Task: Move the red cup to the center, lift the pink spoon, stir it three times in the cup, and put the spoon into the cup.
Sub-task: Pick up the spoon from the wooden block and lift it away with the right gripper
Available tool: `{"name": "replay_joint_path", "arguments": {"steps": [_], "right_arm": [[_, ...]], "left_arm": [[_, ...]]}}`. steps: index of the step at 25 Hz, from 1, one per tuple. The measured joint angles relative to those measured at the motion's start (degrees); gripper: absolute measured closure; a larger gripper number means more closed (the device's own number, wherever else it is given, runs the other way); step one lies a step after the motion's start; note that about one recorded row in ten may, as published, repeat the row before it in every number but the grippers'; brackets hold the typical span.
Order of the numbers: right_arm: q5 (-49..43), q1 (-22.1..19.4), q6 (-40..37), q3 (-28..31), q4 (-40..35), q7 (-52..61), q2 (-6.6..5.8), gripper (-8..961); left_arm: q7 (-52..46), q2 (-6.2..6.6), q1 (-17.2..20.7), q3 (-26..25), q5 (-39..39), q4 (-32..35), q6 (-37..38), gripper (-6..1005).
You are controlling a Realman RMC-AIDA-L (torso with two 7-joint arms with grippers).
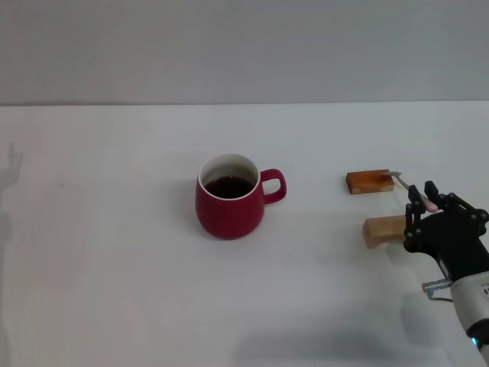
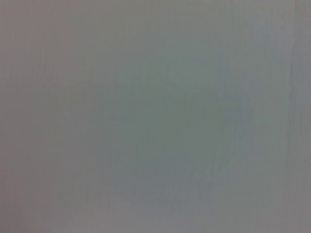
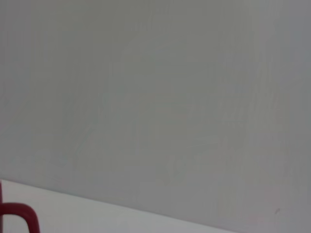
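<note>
The red cup [image 1: 229, 197] stands upright near the middle of the white table [image 1: 114, 267], with dark liquid inside and its handle toward the right. In the right wrist view only part of the cup's handle [image 3: 22, 216] shows. The pink spoon [image 1: 412, 191] lies with its grey bowl on the far one of two wooden blocks and its pink handle end reaching into my right gripper [image 1: 424, 200]. That gripper sits at the handle end, just right of the near block. My left gripper is out of view.
The far wooden block [image 1: 369, 182] and the near wooden block [image 1: 383, 229] lie right of the cup, close to my right arm. A grey wall runs behind the table's far edge. The left wrist view shows only a plain grey surface.
</note>
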Motion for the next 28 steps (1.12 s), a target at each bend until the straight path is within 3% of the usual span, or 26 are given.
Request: {"name": "replay_joint_path", "arguments": {"steps": [28], "right_arm": [[-0.25, -0.63, -0.59, 3.89, 5.06, -6.46, 0.27, 821]], "left_arm": [[-0.04, 0.0, 0.22, -0.61, 0.01, 0.1, -0.28, 170]]}}
